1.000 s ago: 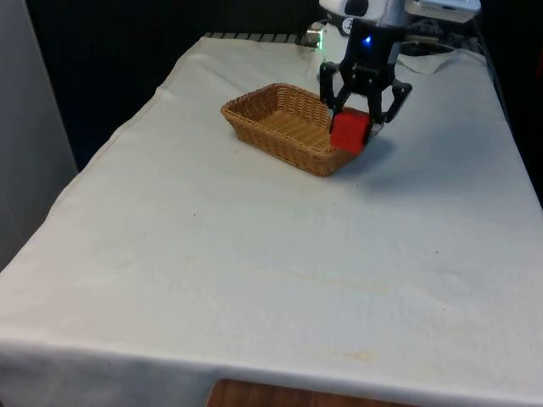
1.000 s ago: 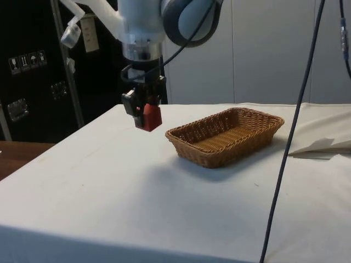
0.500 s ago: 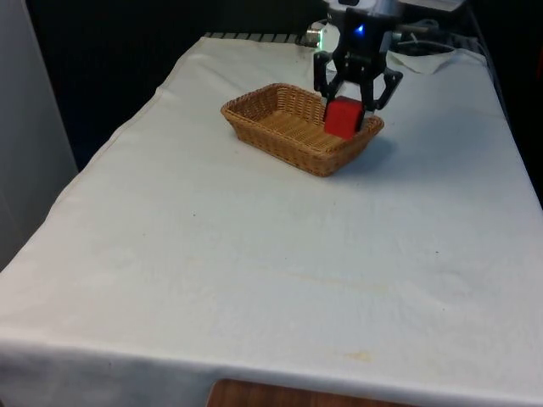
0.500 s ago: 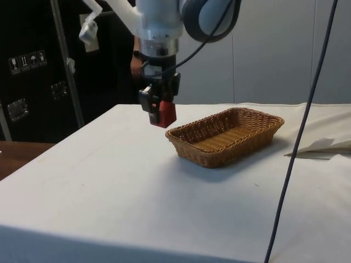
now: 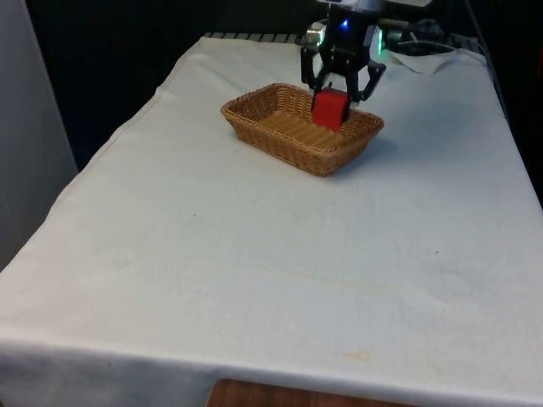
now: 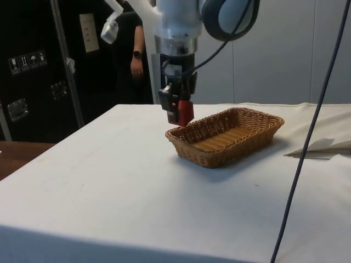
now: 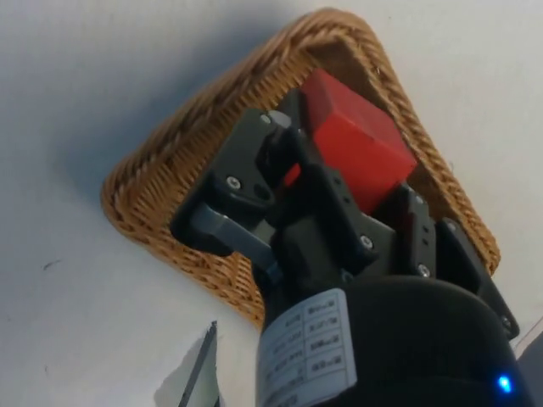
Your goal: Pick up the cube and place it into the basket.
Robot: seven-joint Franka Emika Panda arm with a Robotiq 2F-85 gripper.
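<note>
White and upright, the arm (image 6: 175, 22) reaches straight down with its wrist vertical, and the black gripper (image 5: 333, 100) hangs above the basket (image 5: 280, 127), its fingers clamped on the red cube (image 5: 329, 108). From the front, the cube sits in the air over the basket's end nearer the robot; from the side, it hangs just above the rim at the basket's left corner, clear of the weave. A white label on the gripper body carries print too small to read. The basket is a shallow oblong of tan woven wicker with a braided rim, resting on the white cloth (image 5: 254, 254). The cube is smooth, matte and sharp-edged. A person (image 6: 134, 49) in dark clothing stands behind the table.
</note>
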